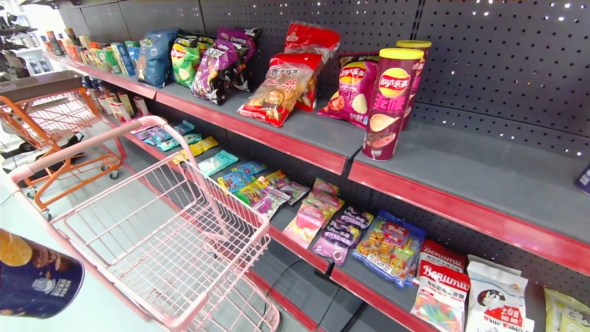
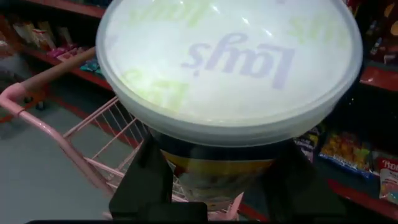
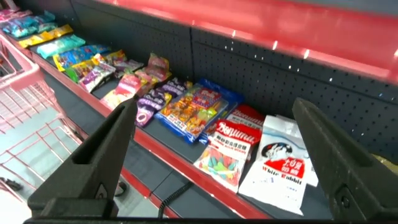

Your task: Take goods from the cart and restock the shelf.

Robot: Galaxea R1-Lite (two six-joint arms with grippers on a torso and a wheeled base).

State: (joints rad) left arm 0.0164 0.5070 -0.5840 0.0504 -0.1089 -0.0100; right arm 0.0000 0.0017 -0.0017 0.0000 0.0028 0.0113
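One dark blue canister (image 1: 34, 276) is gripped by the left gripper (image 2: 224, 183), whose dark fingers (image 2: 146, 180) are pressed against the tube's body on either side, just under its pale translucent lid (image 2: 230, 62). In the head view the canister is held tilted, off the floor and just outside the near corner of the pink cart (image 1: 230, 203), apart from its rim. The cart is parked alongside the shelving, with its handle end at the far left.

The right gripper (image 3: 216, 107) is held with its fingers spread wide and nothing between them, out in front of the lower shelf's front edge, where flat sweet packets (image 3: 199, 109) are laid in rows.

Two purple canisters (image 1: 392, 103) are stood upright on the upper shelf (image 1: 461, 184), one behind the other, the front one near the shelf's red front edge. Crisp bags (image 1: 281, 87) are leaned along the same shelf beside them. An orange cart (image 1: 60, 115) is parked beyond the pink one.
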